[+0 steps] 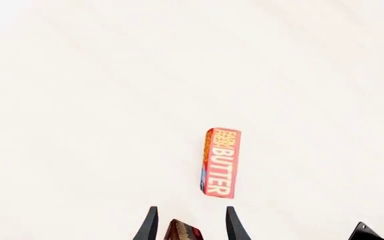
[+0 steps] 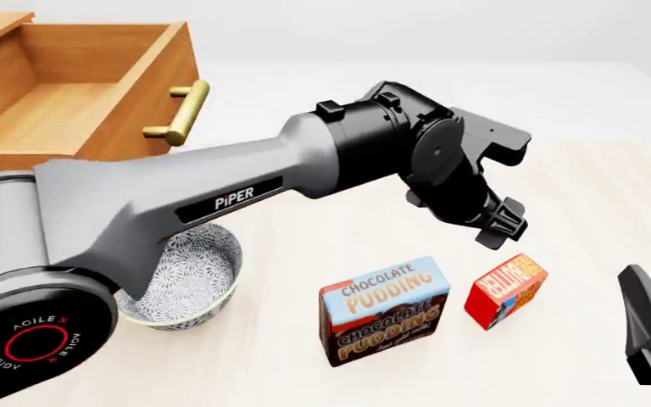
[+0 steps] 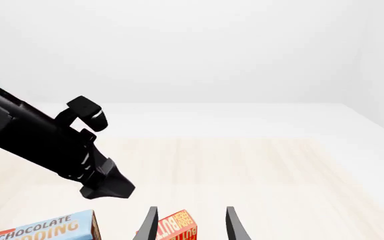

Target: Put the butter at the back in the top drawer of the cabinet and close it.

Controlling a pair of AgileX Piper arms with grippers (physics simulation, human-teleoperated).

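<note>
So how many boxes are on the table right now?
2. The pudding box stands near the front, right of the bowl. The butter stands just right of it, under the left gripper. The arm may hide more.

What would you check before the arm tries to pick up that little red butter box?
1. Top drawer open to receive it: ok.
2. Butter free on the table, apart from the pudding box: ok.
3. Left gripper above the butter, not touching: ok.
4. Left gripper fingers spread wide enough: ok, they look open.
5. Butter centred between those fingers: not ok, slightly off in the left wrist view.
6. Right gripper out of the way: ok.
</note>
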